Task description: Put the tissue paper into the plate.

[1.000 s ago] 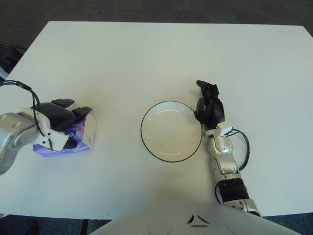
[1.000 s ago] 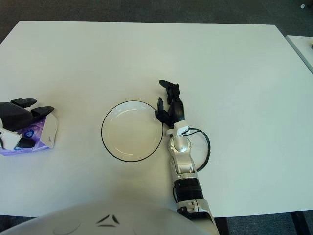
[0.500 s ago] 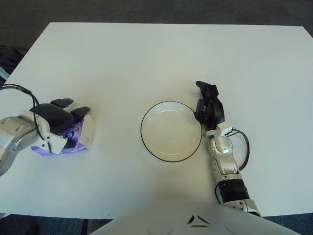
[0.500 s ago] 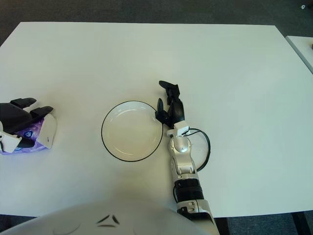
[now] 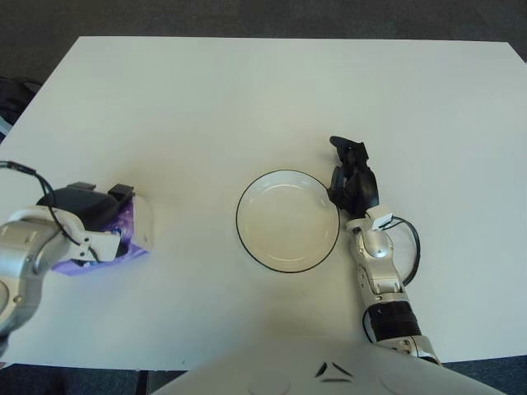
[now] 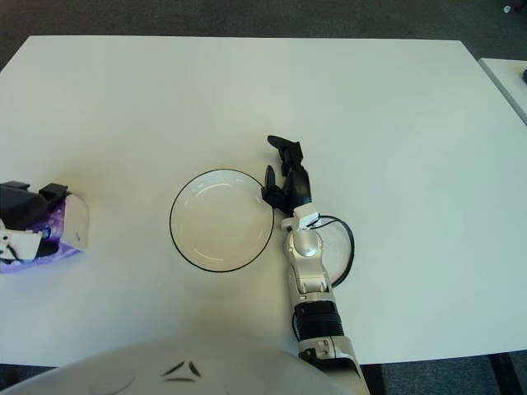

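1. Left hand [image 5: 82, 216]: at the table's left edge, fingers closed over the tissue paper [image 5: 123, 234], a purple and white pack still resting on the table [image 5: 272, 90]
2. Plate [image 5: 287, 220]: white with a dark rim, empty, near the table's middle, well apart from the tissue paper to its left
3. Right hand [image 5: 352, 177]: lying on the table just beside the plate's right rim, fingers loosely spread toward the far side, holding nothing
4. A black cable [image 5: 409, 247] loops beside the right forearm
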Available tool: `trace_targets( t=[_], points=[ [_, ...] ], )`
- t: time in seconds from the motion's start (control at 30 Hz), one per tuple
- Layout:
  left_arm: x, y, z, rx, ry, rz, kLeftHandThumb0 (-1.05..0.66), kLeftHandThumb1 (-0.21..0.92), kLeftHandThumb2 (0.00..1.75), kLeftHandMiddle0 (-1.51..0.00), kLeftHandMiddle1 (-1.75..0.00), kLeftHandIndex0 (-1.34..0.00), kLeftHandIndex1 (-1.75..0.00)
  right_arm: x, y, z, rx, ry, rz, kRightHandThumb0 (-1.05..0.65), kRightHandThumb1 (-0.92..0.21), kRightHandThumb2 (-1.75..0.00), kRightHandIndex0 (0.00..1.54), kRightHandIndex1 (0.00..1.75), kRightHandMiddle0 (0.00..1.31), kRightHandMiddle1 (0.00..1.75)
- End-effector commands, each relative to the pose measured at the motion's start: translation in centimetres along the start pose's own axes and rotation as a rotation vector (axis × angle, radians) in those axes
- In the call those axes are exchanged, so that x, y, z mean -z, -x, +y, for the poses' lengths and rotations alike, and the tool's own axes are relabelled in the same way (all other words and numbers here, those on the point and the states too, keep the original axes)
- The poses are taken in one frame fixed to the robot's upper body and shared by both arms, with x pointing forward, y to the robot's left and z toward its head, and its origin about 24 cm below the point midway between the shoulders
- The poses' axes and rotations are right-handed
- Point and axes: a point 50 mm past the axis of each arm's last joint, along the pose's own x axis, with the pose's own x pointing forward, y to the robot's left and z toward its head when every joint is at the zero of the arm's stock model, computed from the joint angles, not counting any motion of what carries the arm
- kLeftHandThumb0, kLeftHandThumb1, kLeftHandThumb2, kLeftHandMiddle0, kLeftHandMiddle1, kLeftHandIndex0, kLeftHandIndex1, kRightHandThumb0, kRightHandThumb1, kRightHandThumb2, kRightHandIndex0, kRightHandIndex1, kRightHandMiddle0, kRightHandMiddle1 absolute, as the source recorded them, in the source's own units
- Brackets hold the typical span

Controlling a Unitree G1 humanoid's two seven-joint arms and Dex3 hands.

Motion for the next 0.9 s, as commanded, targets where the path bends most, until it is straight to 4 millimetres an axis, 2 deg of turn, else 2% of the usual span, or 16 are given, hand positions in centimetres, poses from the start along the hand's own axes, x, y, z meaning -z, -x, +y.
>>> trace_targets(
  t=[0.0, 0.03, 0.07, 0.13, 0.3, 0.37, 0.47, 0.6, 0.67, 0.87],
  points=[
    [-0.8, -1.4, -3.2, 0.137, -0.029, -0.107, -0.02, 0.19, 1.35, -0.7, -1.39, -0.69, -1.71, 6.1, 4.7, -1.7, 0.052, 0.027, 0.372, -0.63, -0.92, -0.84, 0.31, 0.26, 0.0, 1.03],
    [-0.7, -1.7, -4.9, 0.088, 0.074, -0.067, -0.02, 0.19, 1.37, -0.7, -1.45, -0.65, -1.73, 6.1, 4.7, -1.8, 0.052, 0.027, 0.373, -0.63, -0.92, -0.84, 0.31, 0.26, 0.0, 1.03],
    [-0.7, -1.8, -6.1, 0.056, 0.145, -0.03, -0.02, 0.23, 1.32, -0.68, -1.45, -0.62, -1.71, 6.1, 4.7, -1.8, 0.053, 0.027, 0.373, -0.63, -0.92, -0.84, 0.3, 0.26, 0.0, 1.03],
    [-1.1, -1.0, -5.0, -0.015, 0.206, 0.01, -0.01, 0.33, 1.2, -0.65, -1.5, -0.52, -1.66, 6.1, 4.7, -1.8, 0.053, 0.029, 0.376, -0.63, -0.92, -0.84, 0.3, 0.27, 0.0, 1.03],
    [-1.4, -1.4, -3.0, -0.018, 0.202, -0.019, -0.01, 0.33, 1.27, -0.64, -1.69, -0.44, -1.64, 6.1, 4.8, -1.8, 0.05, 0.032, 0.381, -0.63, -0.92, -0.84, 0.29, 0.27, 0.0, 1.02],
    [-1.6, -1.6, -2.5, -0.006, 0.187, -0.032, -0.01, 0.31, 1.31, -0.65, -1.72, -0.44, -1.65, 6.1, 4.8, -1.8, 0.05, 0.033, 0.381, -0.63, -0.92, -0.84, 0.29, 0.27, 0.0, 1.02],
    [-1.7, -2.1, -2.7, 0.029, 0.101, -0.066, -0.01, 0.26, 1.37, -0.68, -1.74, -0.47, -1.65, 6.1, 4.8, -1.8, 0.049, 0.033, 0.381, -0.62, -0.92, -0.84, 0.28, 0.27, 0.0, 1.01],
    [-1.5, -2.3, -3.0, 0.01, 0.036, -0.096, -0.01, 0.13, 1.52, -0.76, -1.74, -0.57, -1.65, 6.1, 4.7, -1.8, 0.051, 0.03, 0.379, -0.61, -0.92, -0.83, 0.29, 0.28, 0.0, 1.02],
    [-1.3, -2.7, -3.1, -0.027, 0.038, -0.113, -0.01, 0.08, 1.55, -0.8, -1.75, -0.63, -1.6, 6.1, 4.7, -1.8, 0.052, 0.029, 0.374, -0.61, -0.92, -0.83, 0.29, 0.28, 0.0, 1.02],
    [-0.8, -3.7, -3.1, -0.092, 0.086, -0.151, -0.01, 0.02, 1.6, -0.84, -1.75, -0.7, -1.56, 6.1, 4.7, -1.9, 0.05, 0.031, 0.368, -0.61, -0.92, -0.83, 0.29, 0.3, 0.0, 1.03]
  ],
)
